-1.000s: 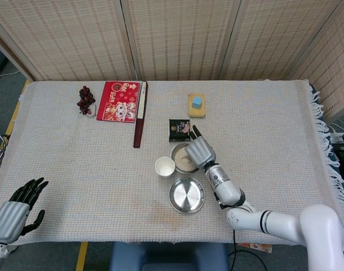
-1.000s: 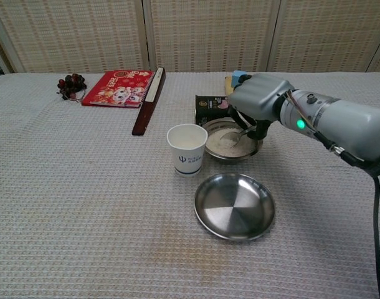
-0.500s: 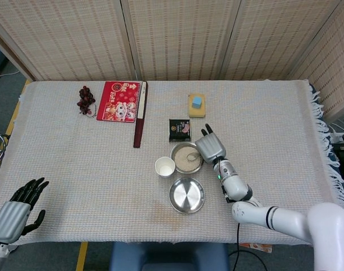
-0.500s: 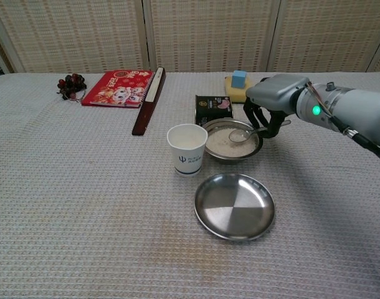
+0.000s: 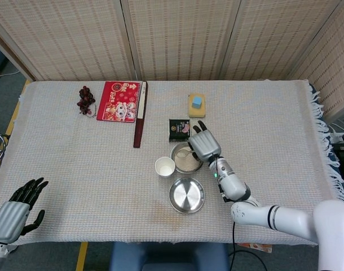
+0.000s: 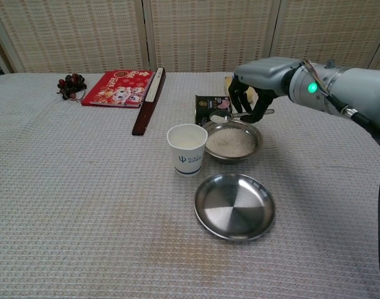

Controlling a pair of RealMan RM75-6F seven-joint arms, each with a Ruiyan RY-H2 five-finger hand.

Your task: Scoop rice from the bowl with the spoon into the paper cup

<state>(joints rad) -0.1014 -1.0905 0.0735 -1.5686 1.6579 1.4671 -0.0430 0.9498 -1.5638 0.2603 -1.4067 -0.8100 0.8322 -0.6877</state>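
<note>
A steel bowl of rice (image 6: 232, 142) (image 5: 186, 158) stands mid-table, with a white paper cup (image 6: 187, 149) (image 5: 164, 167) just to its left. My right hand (image 6: 260, 80) (image 5: 202, 144) holds a metal spoon (image 6: 224, 116) by the handle, lifted above the bowl's far rim. The spoon's bowl carries a little rice and points left. My left hand (image 5: 17, 209) lies open at the table's front left corner, empty, seen only in the head view.
An empty steel plate (image 6: 235, 206) lies in front of the bowl. A black packet (image 6: 207, 107) and a yellow sponge with a blue block (image 5: 197, 105) sit behind it. A dark stick (image 6: 148, 100), a red booklet (image 6: 119, 88) and dark grapes (image 6: 71, 85) are far left.
My right hand drew back to the right of the bowl, then lifted the spoon out of the rice and raised it over the bowl's far side. The left hand stayed still.
</note>
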